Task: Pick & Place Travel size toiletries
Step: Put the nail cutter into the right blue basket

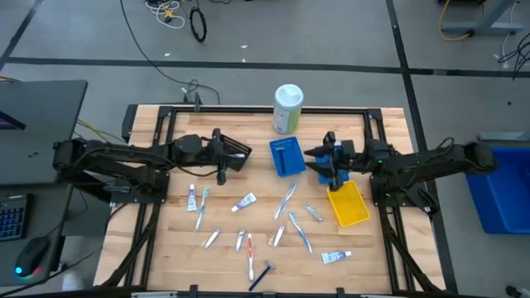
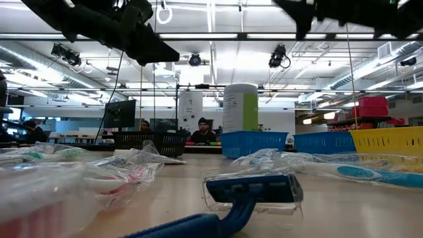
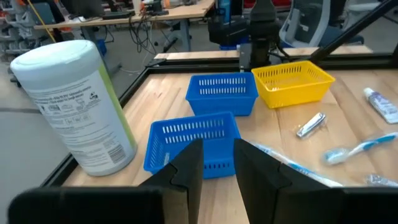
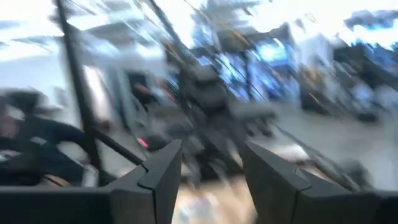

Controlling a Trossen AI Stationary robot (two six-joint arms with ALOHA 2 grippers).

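The travel size toiletries lie scattered on the wooden table: small white tubes, toothbrushes and a dark-handled razor, which lies closest in the low view. Another razor lies in a blue bin. My left gripper hovers open just left of that bin, pointing at it, with nothing between its fingers. My right gripper hovers open at the bin's right side, its fingers empty.
A tall white-and-green canister stands at the far edge, behind the blue bin. A second blue bin and a yellow bin sit under and beside the right arm. A black frame rail edges the table.
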